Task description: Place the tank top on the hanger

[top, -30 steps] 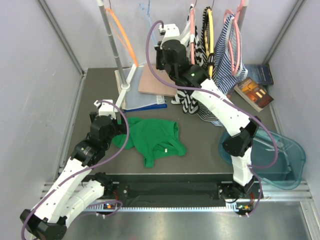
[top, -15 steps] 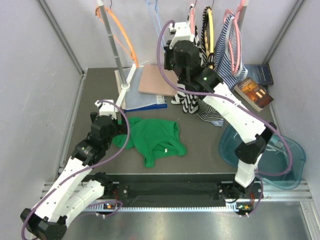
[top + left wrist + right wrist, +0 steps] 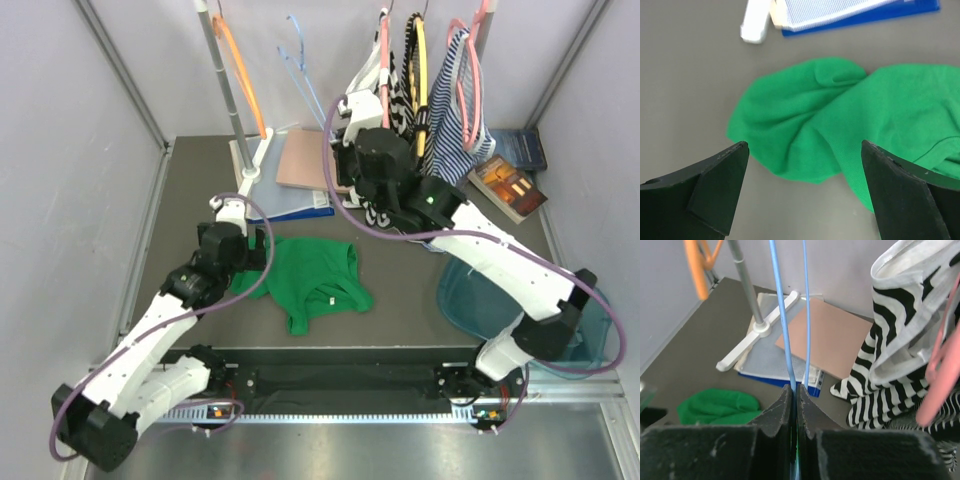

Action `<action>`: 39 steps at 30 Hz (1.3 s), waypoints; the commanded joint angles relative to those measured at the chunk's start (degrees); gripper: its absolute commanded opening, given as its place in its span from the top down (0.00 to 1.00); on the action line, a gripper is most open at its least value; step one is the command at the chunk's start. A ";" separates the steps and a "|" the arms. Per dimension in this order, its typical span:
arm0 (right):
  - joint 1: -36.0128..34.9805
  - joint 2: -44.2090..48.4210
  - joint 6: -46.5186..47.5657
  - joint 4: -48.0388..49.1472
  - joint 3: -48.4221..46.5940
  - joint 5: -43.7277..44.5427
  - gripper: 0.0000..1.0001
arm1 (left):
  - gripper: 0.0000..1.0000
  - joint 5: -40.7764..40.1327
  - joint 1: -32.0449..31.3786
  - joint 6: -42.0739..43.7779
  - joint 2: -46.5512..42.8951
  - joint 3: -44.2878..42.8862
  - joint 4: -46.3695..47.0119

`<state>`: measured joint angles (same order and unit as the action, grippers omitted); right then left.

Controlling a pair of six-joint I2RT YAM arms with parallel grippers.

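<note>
The green tank top (image 3: 310,275) lies crumpled on the dark table, its white label facing up. In the left wrist view its left fold (image 3: 840,120) lies just ahead of my open left gripper (image 3: 802,170), which hovers over the cloth's near edge. In the top view my left gripper (image 3: 248,245) is at the top's left side. My right gripper (image 3: 795,390) is shut on the light-blue hanger (image 3: 785,315), holding it up in the air. In the top view the hanger (image 3: 303,75) rises above my right gripper (image 3: 345,115), away from the rack.
A white rack pole (image 3: 222,80) with an orange hanger (image 3: 240,70) stands at the back left. Striped tops (image 3: 440,120) on pink hangers hang at the back right. A blue folder (image 3: 290,205), brown board (image 3: 305,160), books (image 3: 510,185) and a blue tray (image 3: 560,320) lie around.
My right arm has swung right and toward the front, carrying the blue hanger off the rack. My left gripper has come down over the top's left edge.
</note>
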<state>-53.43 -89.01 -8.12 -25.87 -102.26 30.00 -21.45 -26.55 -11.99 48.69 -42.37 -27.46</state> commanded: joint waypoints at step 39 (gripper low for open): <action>-3.70 35.31 -8.84 4.86 43.63 -6.44 1.00 | 0.93 8.19 0.44 -28.18 15.99 10.91 25.45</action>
<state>-56.88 -55.81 -16.75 -23.16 -59.48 22.90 -9.34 -26.55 -41.47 62.94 -27.79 -4.75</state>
